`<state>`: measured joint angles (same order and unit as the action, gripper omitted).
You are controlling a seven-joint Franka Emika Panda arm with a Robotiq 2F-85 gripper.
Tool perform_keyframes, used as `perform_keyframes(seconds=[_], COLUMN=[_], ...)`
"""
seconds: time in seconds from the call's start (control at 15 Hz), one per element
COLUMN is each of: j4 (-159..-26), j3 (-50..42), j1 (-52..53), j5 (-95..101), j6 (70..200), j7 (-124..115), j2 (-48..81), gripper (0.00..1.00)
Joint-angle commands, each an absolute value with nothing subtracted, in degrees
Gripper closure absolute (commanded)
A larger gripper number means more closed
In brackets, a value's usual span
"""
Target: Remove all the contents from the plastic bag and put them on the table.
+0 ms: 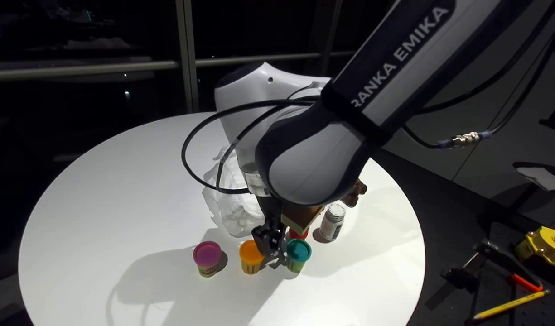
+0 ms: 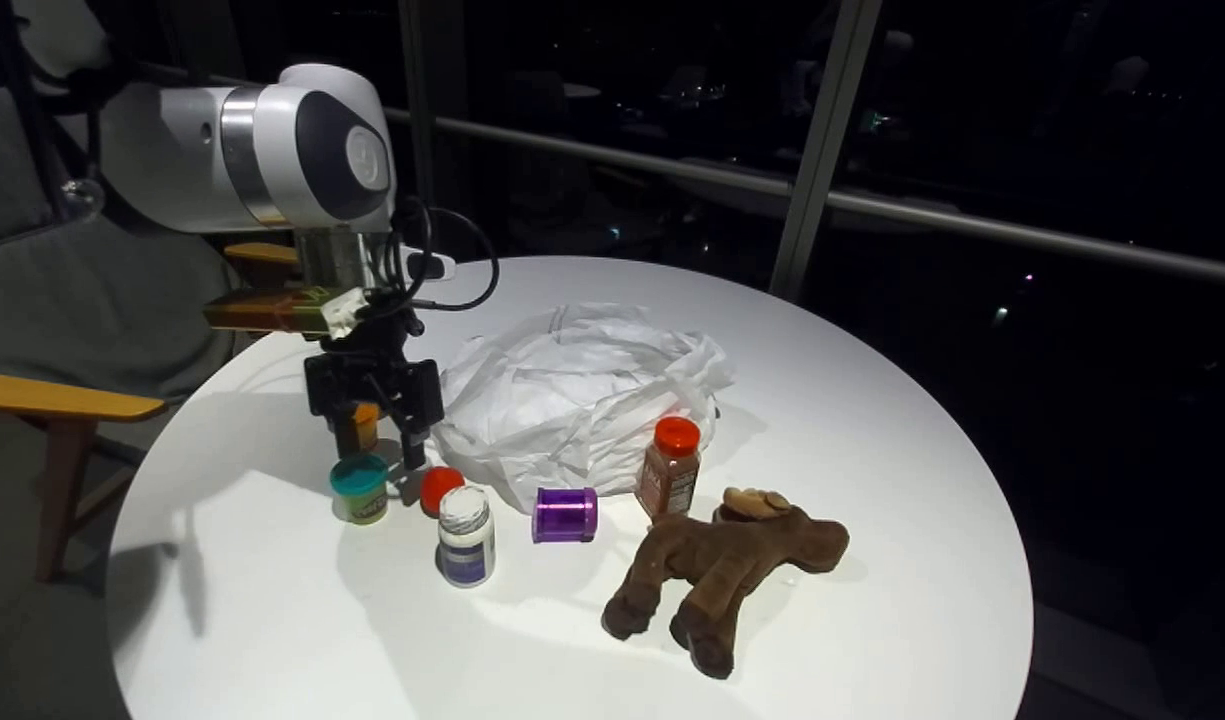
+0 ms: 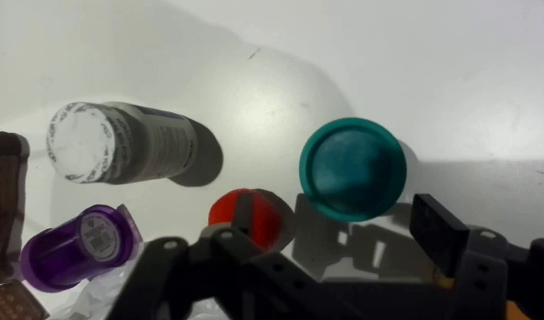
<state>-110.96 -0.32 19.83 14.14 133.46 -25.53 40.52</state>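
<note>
My gripper (image 2: 381, 455) is open over the table (image 1: 100, 203), its fingers wide apart with nothing held. The teal-lidded cup (image 3: 352, 169) stands just in front of the gap between them. One fingertip (image 3: 243, 213) overlaps the red piece (image 3: 218, 211) in the wrist view. An orange cup (image 1: 251, 257) stands close beside the gripper, and a purple-lidded cup (image 1: 207, 258) is farther off. The wrinkled plastic bag (image 2: 582, 390) lies behind; its inside is hidden. On the table are also a white bottle (image 2: 467, 545), a purple container (image 2: 565, 515), a red-capped bottle (image 2: 669, 470) and a brown toy (image 2: 722, 570).
A wooden-armed chair (image 2: 67, 395) stands beyond the round table's edge. Cables loop from the arm near the wrist. Off the table, a pencil (image 1: 510, 304) and a yellow device (image 1: 547, 246) show in an exterior view.
</note>
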Motion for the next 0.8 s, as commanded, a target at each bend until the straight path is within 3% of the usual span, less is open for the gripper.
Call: perform_keyframes(seconds=[0.0, 0.73], j4=[-112.8, -96.6], j3=[-2.3, -4.1], j1=[20.5, 13.1], j5=[14.6, 6.2], j6=[135.1, 137.7], j7=[-27.9, -29.8], j2=[35.8, 43.8], gripper=[0.00, 0.00])
